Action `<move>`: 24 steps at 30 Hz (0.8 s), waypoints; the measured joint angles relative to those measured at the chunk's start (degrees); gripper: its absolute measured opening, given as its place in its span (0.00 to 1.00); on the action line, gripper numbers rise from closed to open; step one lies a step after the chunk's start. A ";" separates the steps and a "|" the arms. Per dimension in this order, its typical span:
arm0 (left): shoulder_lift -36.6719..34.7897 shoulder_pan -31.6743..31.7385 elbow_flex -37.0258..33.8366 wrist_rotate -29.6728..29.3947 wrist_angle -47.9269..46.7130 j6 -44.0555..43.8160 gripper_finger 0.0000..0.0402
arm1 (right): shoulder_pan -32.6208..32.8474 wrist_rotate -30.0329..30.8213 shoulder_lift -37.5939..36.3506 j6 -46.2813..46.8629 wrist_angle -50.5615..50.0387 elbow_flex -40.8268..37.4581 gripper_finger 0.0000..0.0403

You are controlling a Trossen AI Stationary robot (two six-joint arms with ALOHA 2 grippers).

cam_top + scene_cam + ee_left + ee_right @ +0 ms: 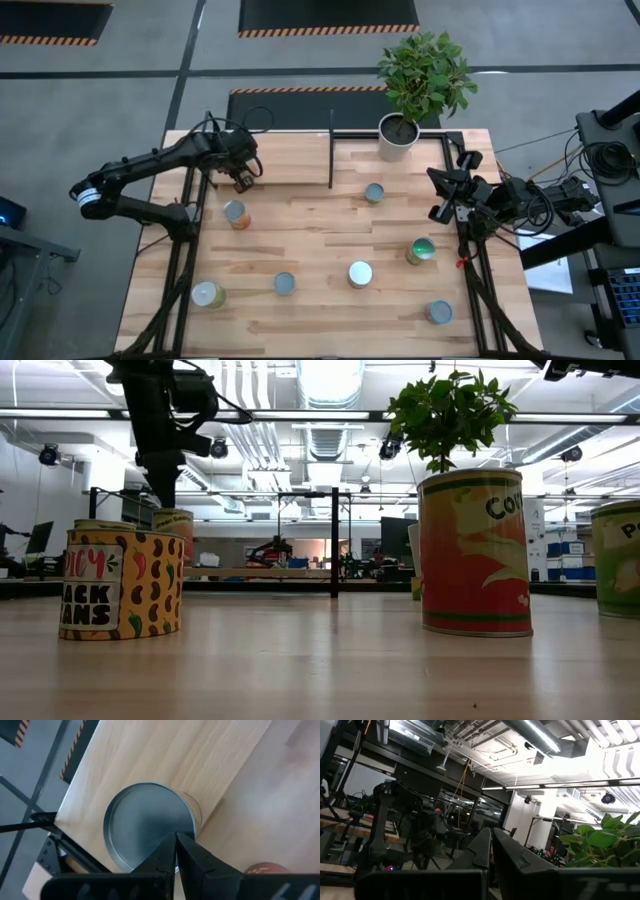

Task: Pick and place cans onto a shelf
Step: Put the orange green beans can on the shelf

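Left gripper (240,172) sits over the left part of the shelf (290,160), near the table's (320,325) far-left corner. Left wrist view: fingers (165,855) pressed together, tips above the edge of a silver-topped can (145,822) standing on pale wood below them; jaws pinch nothing. A second, orange-sided can (262,868) peeks in beside the finger. The high view hides the can under the gripper.

Cans on the table, left to right in the high view: pale-topped can (207,294) near the front-left corner; orange-sided can (235,213) just in front of the left gripper; blue-grey can (285,283); white-topped can (360,273); grey can (374,192) to the right of the shelf's divider bar (331,148); green can (421,250); grey can (438,312) near the front-right corner.

Plant pot (398,138) stands at the table's far edge.

Right gripper (446,195) waits at the table's right edge, clear of all cans; right wrist view shows its fingers (482,847) pressed together, pointing into the room.

Low view alone shows labels: yellow bean can (122,582), red-and-cream can (474,552).
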 joint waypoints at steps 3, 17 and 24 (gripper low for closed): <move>0.00 0.02 0.00 -3.68 -1.35 -0.14 0.00 | -0.01 0.00 0.00 0.07 0.00 0.00 0.02; -1.75 0.02 0.13 -4.63 -5.13 0.24 0.00 | 0.00 0.00 0.01 -0.05 0.00 0.00 0.02; -5.98 0.02 0.15 -3.15 -8.14 0.30 0.00 | 0.00 0.00 0.00 -0.07 0.00 0.00 0.02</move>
